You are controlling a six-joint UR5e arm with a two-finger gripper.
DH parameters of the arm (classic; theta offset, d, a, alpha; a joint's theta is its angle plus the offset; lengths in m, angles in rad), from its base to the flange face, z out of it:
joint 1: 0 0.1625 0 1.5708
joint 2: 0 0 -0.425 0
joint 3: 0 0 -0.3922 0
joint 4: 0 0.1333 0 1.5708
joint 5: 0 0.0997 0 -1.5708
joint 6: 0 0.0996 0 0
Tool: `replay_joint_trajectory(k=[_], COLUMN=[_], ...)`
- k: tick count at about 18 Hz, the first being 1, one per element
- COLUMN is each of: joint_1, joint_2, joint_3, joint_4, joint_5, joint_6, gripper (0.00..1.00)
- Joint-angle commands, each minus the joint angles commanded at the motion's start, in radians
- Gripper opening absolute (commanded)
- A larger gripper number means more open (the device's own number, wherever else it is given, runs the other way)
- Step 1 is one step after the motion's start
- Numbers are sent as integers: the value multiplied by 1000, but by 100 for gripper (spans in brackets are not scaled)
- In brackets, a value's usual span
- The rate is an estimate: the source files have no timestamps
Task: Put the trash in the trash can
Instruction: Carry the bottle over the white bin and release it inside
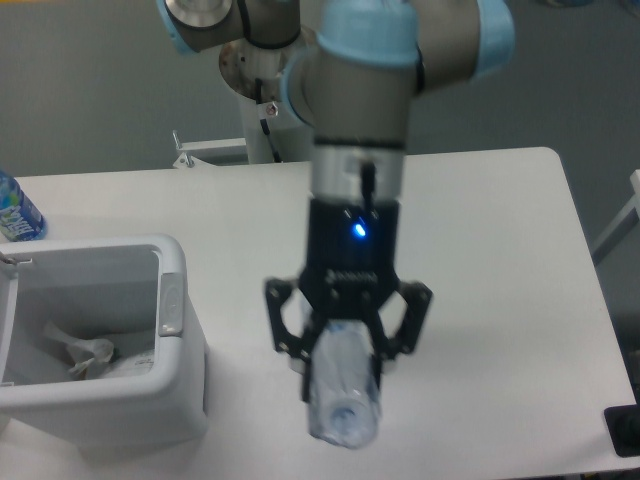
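The hand (pixel 345 352) grips the clear bottle (pixel 344 400); carry it level over the trash can (pixel 172 390); release only inside the rim.

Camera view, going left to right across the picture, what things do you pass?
Blue-label bottle at the left edge → trash can with crumpled paper inside → gripper holding the clear bottle → dark object at the table's right edge.
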Motion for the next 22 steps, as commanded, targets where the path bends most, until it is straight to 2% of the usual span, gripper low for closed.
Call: replay_joint_trajectory(k=[6,14,15,17,18,22], joint_1=[-115,-233,-246,-249,-247,-240], joint_2=[12,-46,-54,-63,-61,-38], joint_3=[-8,-12,-15,-14,-12,-17], joint_4=[0,0,0,0,0,0], joint_5=[0,0,0,3,3,5], joint_6=[0,3,5,12,12,15], gripper=[61,63,66,96,100,100])
